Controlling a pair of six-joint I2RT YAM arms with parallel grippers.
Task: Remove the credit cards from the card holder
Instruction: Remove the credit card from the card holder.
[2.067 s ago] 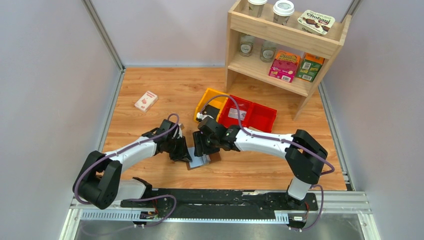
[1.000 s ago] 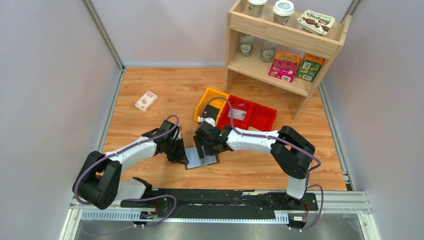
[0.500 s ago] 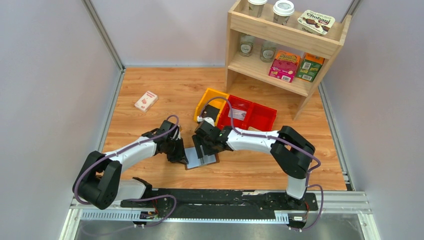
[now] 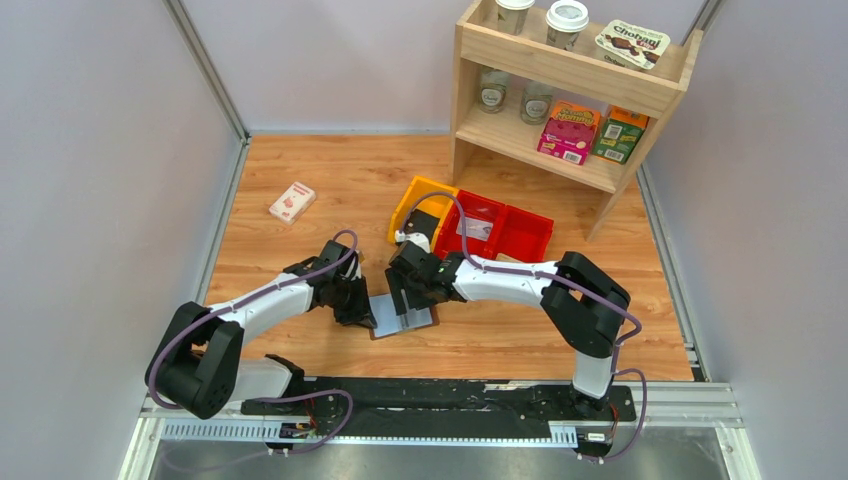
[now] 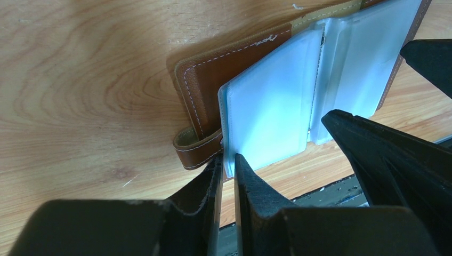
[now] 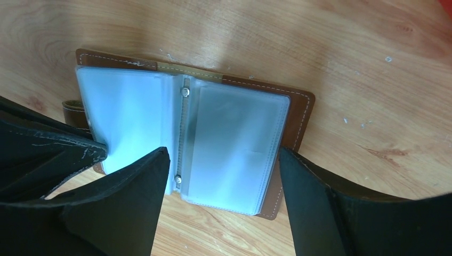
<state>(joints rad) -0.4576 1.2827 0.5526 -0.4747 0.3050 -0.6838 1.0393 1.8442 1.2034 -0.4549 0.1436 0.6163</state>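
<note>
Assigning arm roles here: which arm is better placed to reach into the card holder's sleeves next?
Probably right. The right gripper is open astride the right sleeves of the card holder, free to pinch; the left gripper is shut on its left sleeve edge, holding it open.

the small flat brown leather card holder (image 6: 298, 114) has pale cream stitching along its edges. its clear plastic inner sleeves (image 6: 128, 114) read pale blue-grey (whiter where the light hits). the wooden table top (image 4: 300, 170) is warm orange-brown with darker grain rings. the left gripper (image 5: 228, 159) and right gripper (image 6: 223, 153) are matt black, on white arms (image 4: 270, 300) with purple cables (image 4: 340, 240). one plastic bin (image 4: 412, 195) is yellow and the other plastic bins (image 4: 525, 235) are red. the little cardboard box (image 4: 291, 202) is white and red.
</note>
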